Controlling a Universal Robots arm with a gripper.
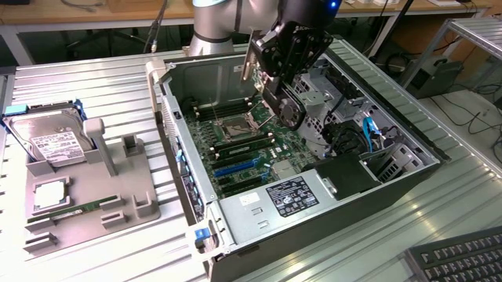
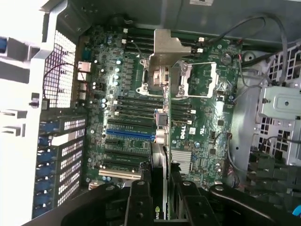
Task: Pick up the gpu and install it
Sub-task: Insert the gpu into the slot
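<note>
- Open computer case (image 1: 408,154) lying on its side on a ribbed metal worktop (image 1: 94,76), with the green motherboard (image 1: 259,154) facing up inside
- Robot arm reaching down over the case from the far side, ending in a black end effector (image 1: 276,87)
- End effector closed narrow on the gpu (image 1: 286,111), gripping the card by its upper edge
- Gpu hanging upright and slightly tilted above the middle of the motherboard, round black fan facing the exterior view's left, lower edge over the processor socket (image 1: 235,126), not seated in any slot
- From the wrist view, gpu (image 2: 160,162) seen edge-on as a thin strip between two black fingers (image 2: 140,200), with its silver bracket (image 2: 165,47) at the far end
- Below it in the wrist view, the motherboard (image 2: 117,75) with rows of black slots and one blue slot (image 2: 129,134) just beside the card's edge
- Power supply (image 1: 288,197) with a black label at the near end of the case
- On the exterior view's left, well apart from the case, a grey holder (image 1: 133,176) on the worktop
- In the holder, a silver hard drive (image 1: 51,141) with a white label, a square processor chip (image 1: 49,194) and a narrow green memory stick (image 1: 67,214)
- Corner of a black keyboard (image 1: 459,258) at the exterior view's lower right
</note>
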